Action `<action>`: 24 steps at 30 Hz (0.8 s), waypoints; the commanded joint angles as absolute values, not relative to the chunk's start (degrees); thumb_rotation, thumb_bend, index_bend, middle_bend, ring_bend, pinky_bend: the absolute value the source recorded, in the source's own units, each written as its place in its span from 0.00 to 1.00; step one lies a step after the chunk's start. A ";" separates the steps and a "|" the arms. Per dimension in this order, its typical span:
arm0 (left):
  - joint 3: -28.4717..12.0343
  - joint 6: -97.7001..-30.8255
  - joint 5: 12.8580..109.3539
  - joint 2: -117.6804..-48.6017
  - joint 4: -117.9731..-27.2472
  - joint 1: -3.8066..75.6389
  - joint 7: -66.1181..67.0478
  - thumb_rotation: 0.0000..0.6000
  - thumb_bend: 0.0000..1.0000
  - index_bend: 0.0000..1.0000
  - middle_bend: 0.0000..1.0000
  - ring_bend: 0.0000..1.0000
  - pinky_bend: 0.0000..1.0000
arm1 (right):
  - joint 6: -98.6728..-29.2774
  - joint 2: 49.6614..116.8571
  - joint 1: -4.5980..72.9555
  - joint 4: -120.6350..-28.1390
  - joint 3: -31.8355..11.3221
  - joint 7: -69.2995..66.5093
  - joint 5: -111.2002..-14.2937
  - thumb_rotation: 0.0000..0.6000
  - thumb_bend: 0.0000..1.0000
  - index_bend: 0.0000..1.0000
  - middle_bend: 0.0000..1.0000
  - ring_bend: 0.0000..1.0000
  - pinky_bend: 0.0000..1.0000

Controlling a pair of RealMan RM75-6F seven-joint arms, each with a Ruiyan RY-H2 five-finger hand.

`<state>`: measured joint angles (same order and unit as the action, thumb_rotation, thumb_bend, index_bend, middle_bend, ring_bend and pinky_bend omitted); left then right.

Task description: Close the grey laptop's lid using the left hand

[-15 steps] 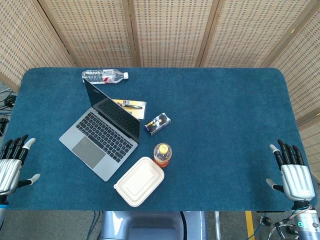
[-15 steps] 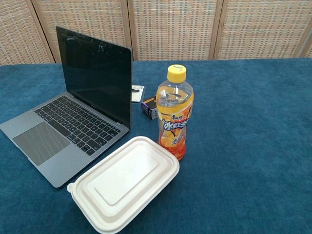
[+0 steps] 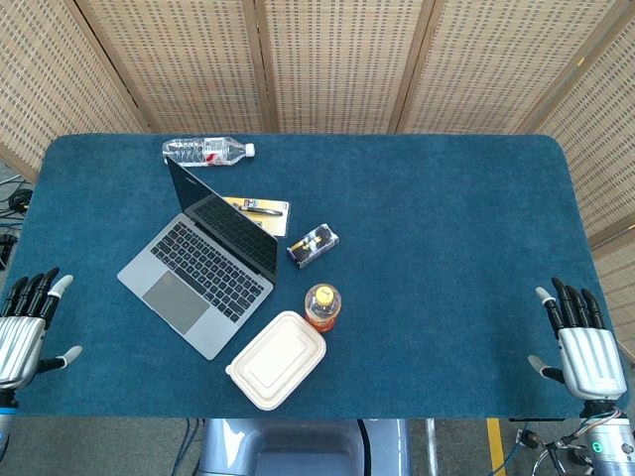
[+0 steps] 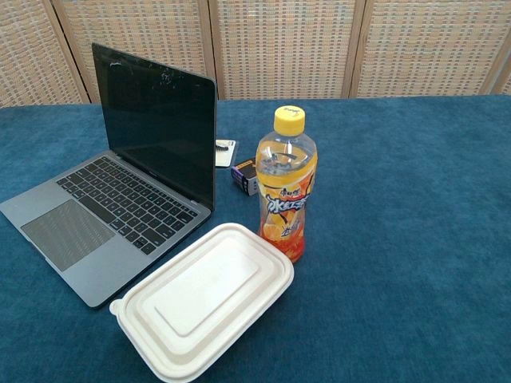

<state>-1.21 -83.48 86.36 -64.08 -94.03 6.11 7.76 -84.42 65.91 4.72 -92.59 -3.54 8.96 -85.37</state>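
Observation:
The grey laptop (image 3: 203,264) (image 4: 120,195) stands open on the left part of the blue table, its dark screen upright and facing the near left. My left hand (image 3: 24,325) hovers at the table's near left edge, fingers spread, holding nothing, well apart from the laptop. At the near right edge my right hand (image 3: 581,342) is likewise flat with fingers apart and empty. Neither hand shows in the chest view.
A white lidded food box (image 3: 277,359) (image 4: 204,300) lies just in front of the laptop. An orange drink bottle (image 3: 322,304) (image 4: 286,185) stands beside it. Behind are a small dark box (image 3: 314,244), a notepad with a pen (image 3: 260,210), and a lying water bottle (image 3: 205,151).
My left hand has shifted very slightly; the laptop and other objects have not moved.

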 commanded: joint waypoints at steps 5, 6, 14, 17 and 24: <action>-1.16 -83.30 86.40 -64.22 -93.79 6.22 7.87 1.00 0.10 0.00 0.00 0.00 0.00 | -84.36 65.96 4.77 -92.68 -3.64 9.10 -85.22 1.00 0.00 0.09 0.00 0.00 0.00; -1.21 -83.31 86.36 -64.26 -93.76 6.24 7.90 1.00 0.10 0.00 0.00 0.00 0.00 | -84.33 65.98 4.78 -92.67 -3.63 9.16 -85.20 1.00 0.00 0.09 0.00 0.00 0.00; -1.26 -83.37 86.22 -64.35 -93.93 6.23 8.21 1.00 0.12 0.00 0.00 0.00 0.00 | -84.24 65.93 4.76 -92.64 -3.50 9.12 -85.29 1.00 0.00 0.09 0.00 0.00 0.00; -1.14 -83.46 86.46 -64.41 -93.88 6.20 8.22 1.00 0.12 0.00 0.00 0.00 0.00 | -84.41 65.86 4.66 -92.76 -3.43 9.05 -85.43 1.00 0.00 0.09 0.00 0.00 0.00; -1.09 -82.52 86.67 -64.45 -94.24 6.78 7.51 1.00 0.11 0.00 0.00 0.00 0.00 | -83.83 66.11 4.88 -92.86 -3.25 9.61 -85.43 1.00 0.00 0.09 0.00 0.00 0.00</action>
<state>-1.07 -82.76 86.67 -64.49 -94.06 6.62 7.79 -83.88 66.07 4.85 -92.84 -3.28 9.56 -85.41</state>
